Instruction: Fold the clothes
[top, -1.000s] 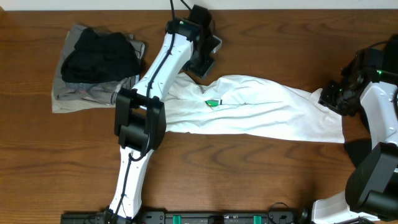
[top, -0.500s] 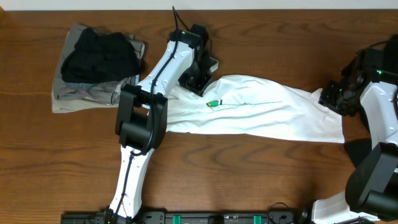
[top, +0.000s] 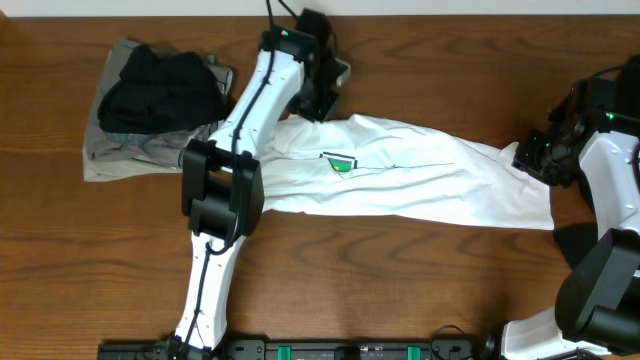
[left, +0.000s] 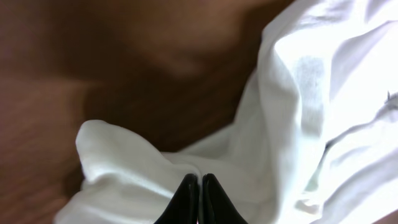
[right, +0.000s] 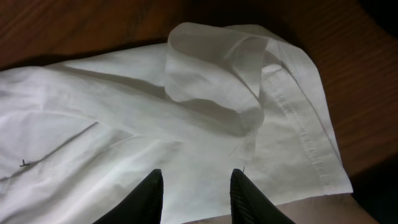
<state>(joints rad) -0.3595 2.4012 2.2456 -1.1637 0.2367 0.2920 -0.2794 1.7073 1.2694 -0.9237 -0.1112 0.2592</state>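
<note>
The white T-shirt (top: 430, 180) lies stretched across the table, its green-and-grey print (top: 340, 162) facing up. My left gripper (top: 322, 100) is at the shirt's upper left edge, shut on a raised fold of the white cloth (left: 143, 168). In the left wrist view the left gripper (left: 200, 179) has its black fingertips pressed together with fabric between them. My right gripper (top: 532, 158) hangs over the shirt's right end. In the right wrist view the right gripper (right: 196, 180) is open, its fingers apart above flat cloth near a curled sleeve (right: 217, 68).
A pile of black clothes (top: 160, 85) on grey-khaki clothes (top: 130, 150) sits at the back left. The wooden table (top: 400, 280) shows in front of the shirt. The hemmed shirt edge (right: 305, 130) lies close to the right arm's base.
The left gripper came down on the shirt's upper left edge, closed on it and pulled it back and up. More of the print now shows. The right arm has stayed still.
</note>
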